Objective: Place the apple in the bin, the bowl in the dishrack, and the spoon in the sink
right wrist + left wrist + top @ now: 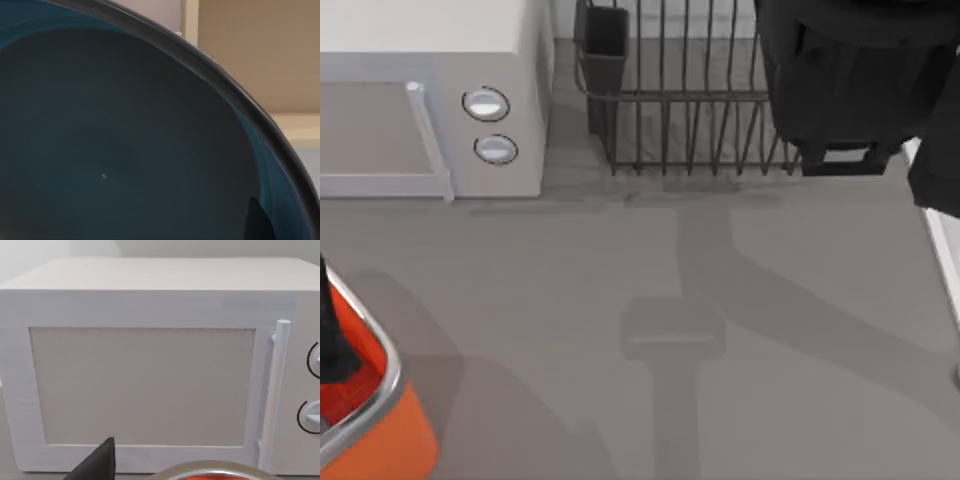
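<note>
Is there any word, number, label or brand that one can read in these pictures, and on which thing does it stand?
None: no readable text on any thing.
Microwave: two round knobs, no legible marks; door and handle plain.
Dishrack and its cutlery cup: no label.
Bin: no label.
Bowl: plain teal inside.

Microwave (430,100) back left — dishrack (690,100) beside it; bin (380,420) front left.
</note>
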Robot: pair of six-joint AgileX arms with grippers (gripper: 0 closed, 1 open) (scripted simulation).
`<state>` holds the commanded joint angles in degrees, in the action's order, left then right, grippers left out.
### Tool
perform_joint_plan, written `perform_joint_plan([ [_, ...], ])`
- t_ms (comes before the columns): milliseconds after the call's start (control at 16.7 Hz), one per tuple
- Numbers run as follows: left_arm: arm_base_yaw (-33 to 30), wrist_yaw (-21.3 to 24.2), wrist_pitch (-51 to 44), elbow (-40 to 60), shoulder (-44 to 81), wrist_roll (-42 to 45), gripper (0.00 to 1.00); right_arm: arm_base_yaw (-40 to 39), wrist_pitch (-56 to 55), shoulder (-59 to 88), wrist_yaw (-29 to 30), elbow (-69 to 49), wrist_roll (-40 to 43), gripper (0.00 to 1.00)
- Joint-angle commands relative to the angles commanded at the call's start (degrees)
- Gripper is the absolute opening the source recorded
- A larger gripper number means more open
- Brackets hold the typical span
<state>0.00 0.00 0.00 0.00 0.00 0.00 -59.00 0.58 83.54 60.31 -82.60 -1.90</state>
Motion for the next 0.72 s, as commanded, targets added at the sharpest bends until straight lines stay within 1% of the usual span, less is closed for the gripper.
perform_joint_plan([
  [240, 0.0, 0.0, 0.0, 0.0, 0.0, 0.0, 1.0, 4.6, -8.6, 7.9, -4.3, 0.6, 0.1, 0.0],
  [600, 0.0, 0.0, 0.0, 0.0, 0.0, 0.0, 1.0, 16.2, -30.7, 25.6, -15.6, 4.1, 0.9, 0.0],
  [720, 0.0, 0.0, 0.0, 0.0, 0.0, 0.0, 1.0, 19.7, -36.5, 30.1, -19.1, 5.3, 1.0, 0.0],
])
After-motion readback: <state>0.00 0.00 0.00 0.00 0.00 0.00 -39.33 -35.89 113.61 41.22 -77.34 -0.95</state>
